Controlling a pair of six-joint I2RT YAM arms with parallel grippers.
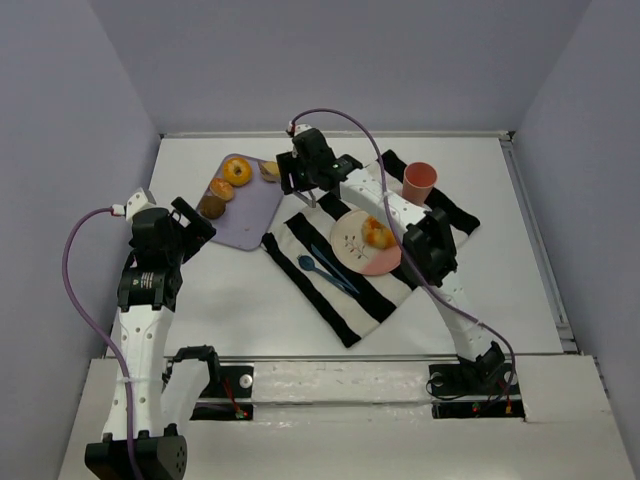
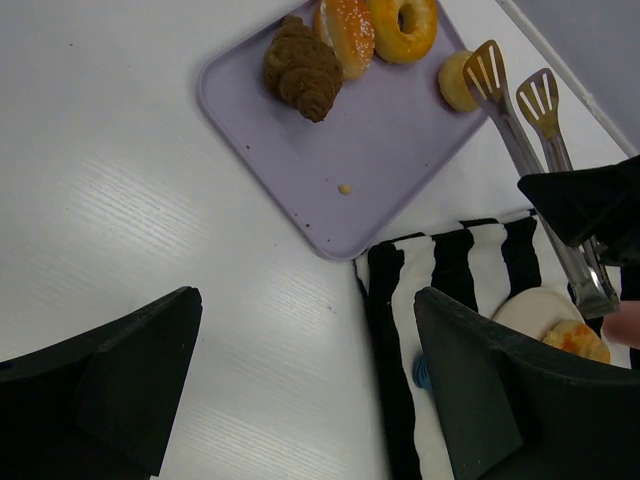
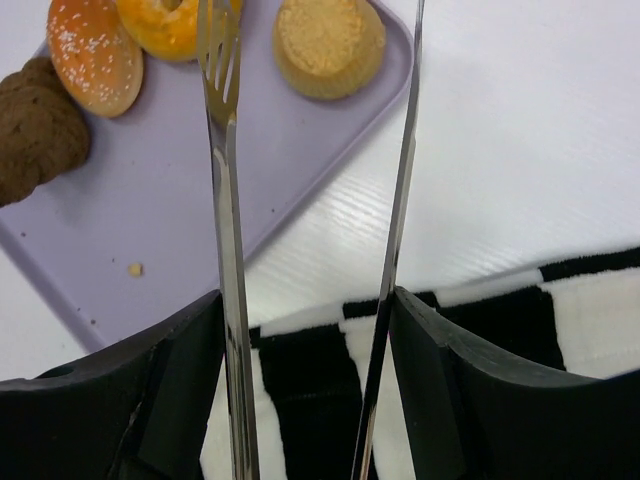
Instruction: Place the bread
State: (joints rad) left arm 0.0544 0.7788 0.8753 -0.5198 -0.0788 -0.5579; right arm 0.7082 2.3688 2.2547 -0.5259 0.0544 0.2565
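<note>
We cannot see the tips of the silver metal tongs (image 3: 225, 200) in the right wrist view. Both blades run off the top edge, and the handle ends are lost below the frame. The right gripper (image 3: 300, 310) has its 2 black fingers (image 3: 170, 380) pressed on the outside of the 2 tong arms, gripping them while the arms stand apart.

Ahead of these fingers, between the 2 arms, sits the round tan sponge bun (image 3: 330, 45) on a corner of the lavender plastic tray (image 3: 180, 200). Whether a blade touches it we cannot tell. Left of the left tong arm lie a glazed yellow ring doughnut (image 3: 165, 25), cut off at the top, a sesame-topped bun (image 3: 95, 55) and a dark brown croissant (image 3: 35, 125), clipped by the frame edge. Under the fingers lies a black-and-white striped cloth (image 3: 300, 380).

From above, we see the right arm stretched far forward and to the left across the cloth, wrist bent down. The left gripper (image 2: 305, 300) hovers over the bare white tabletop (image 2: 150, 200), fingers wide apart and empty, with the tray ahead of them. 1 finger hides part of a pale plate (image 2: 530, 305) bearing a golden pastry (image 2: 575, 340).
</note>
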